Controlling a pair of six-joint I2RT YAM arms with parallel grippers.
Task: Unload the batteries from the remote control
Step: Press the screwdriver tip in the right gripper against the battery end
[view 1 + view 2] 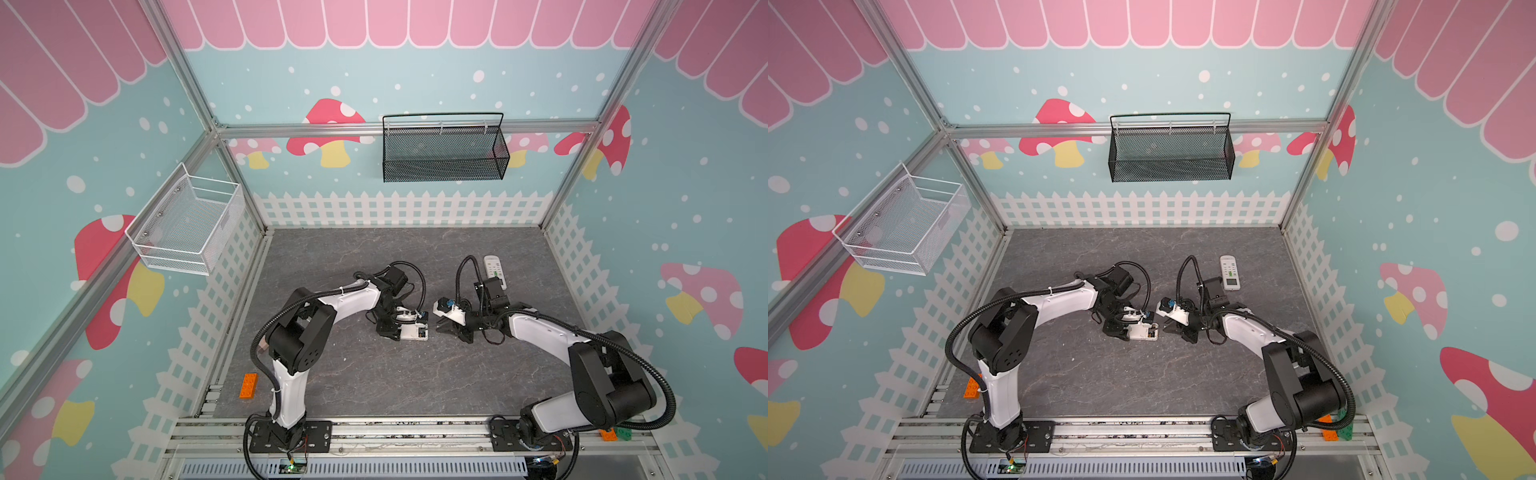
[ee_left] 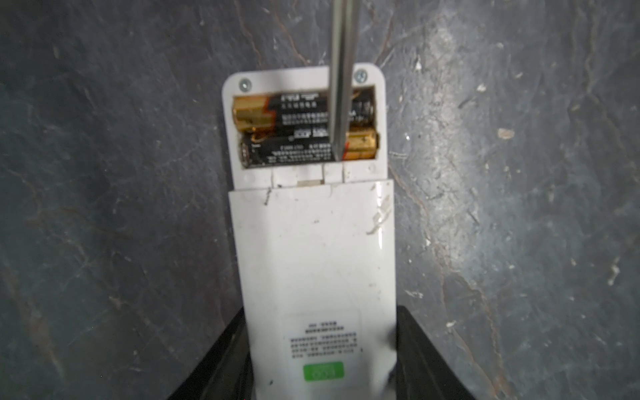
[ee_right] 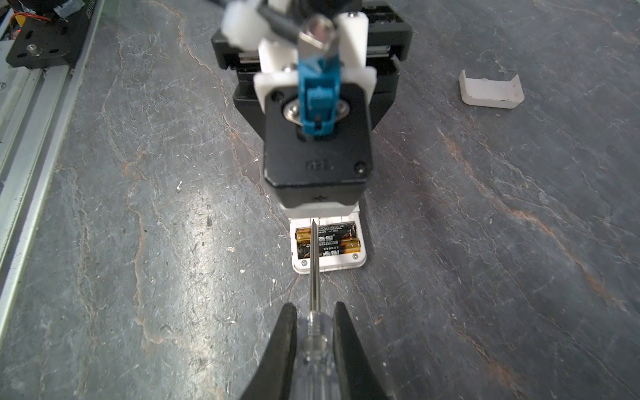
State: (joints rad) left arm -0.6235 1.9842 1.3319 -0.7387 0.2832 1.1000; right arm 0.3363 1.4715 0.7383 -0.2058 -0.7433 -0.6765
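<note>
The right hand [image 3: 315, 306] is clamped on the clear handle of the screwdriver [image 3: 317, 360]. The shaft crosses the open compartment, with its tip at the gold end of the battery nearer the left hand [image 2: 322, 311]. Both batteries [image 3: 327, 239] lie side by side inside the remote control [image 2: 315, 256], flat on the bench [image 3: 138, 207]. The left hand is half closed, with its fingers against both long edges of the remote control. A white cover [image 3: 490, 91] lies well apart.

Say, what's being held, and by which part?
Right end effector: screwdriver, by its clear handle. Left end effector flanks the remote's labelled end; grip unclear.
</note>
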